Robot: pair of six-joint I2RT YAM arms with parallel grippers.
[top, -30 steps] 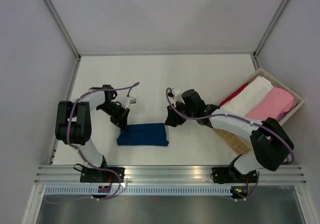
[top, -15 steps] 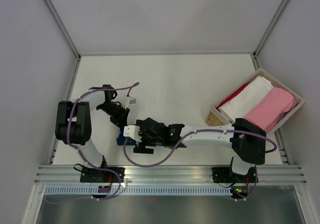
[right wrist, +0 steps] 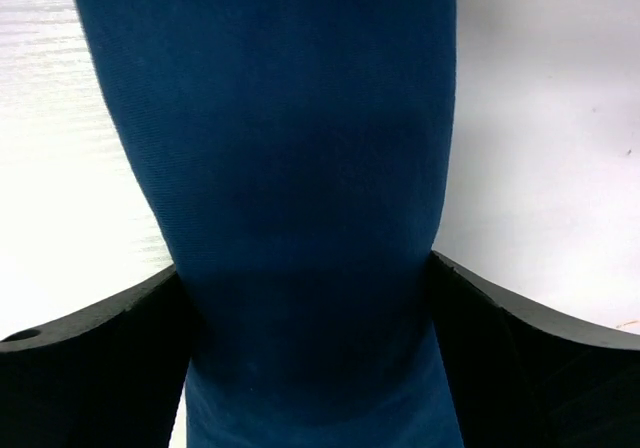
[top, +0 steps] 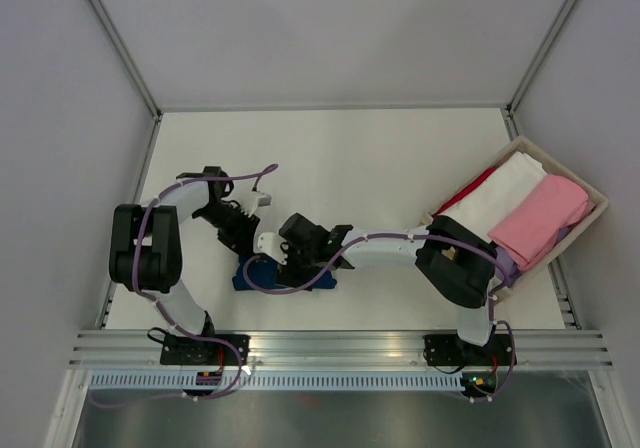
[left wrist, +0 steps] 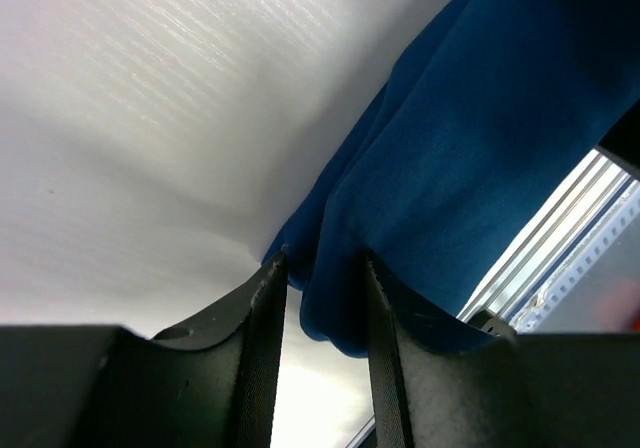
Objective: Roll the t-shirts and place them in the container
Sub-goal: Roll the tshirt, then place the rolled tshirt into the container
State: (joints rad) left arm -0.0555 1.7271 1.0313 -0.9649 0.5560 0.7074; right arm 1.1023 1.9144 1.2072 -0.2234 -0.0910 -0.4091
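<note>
A: Where's the navy t-shirt (top: 246, 276)?
B: On the worktop (top: 330, 158), well apart from the basket (top: 590, 193) — long axis running roughly toward it.
A: And the pincers?
B: The left pincer (left wrist: 322, 268) is closing on the end farthest from the basket; the right pincer (right wrist: 310, 298) straddles the middle, wide open.

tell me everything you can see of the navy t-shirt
The navy t-shirt is soft, matte dark-blue cloth, folded into a long narrow band lying on the white table near its front edge. The left gripper is closing on a fold at its left end; the right gripper straddles it, wide open. No print shows.
</note>
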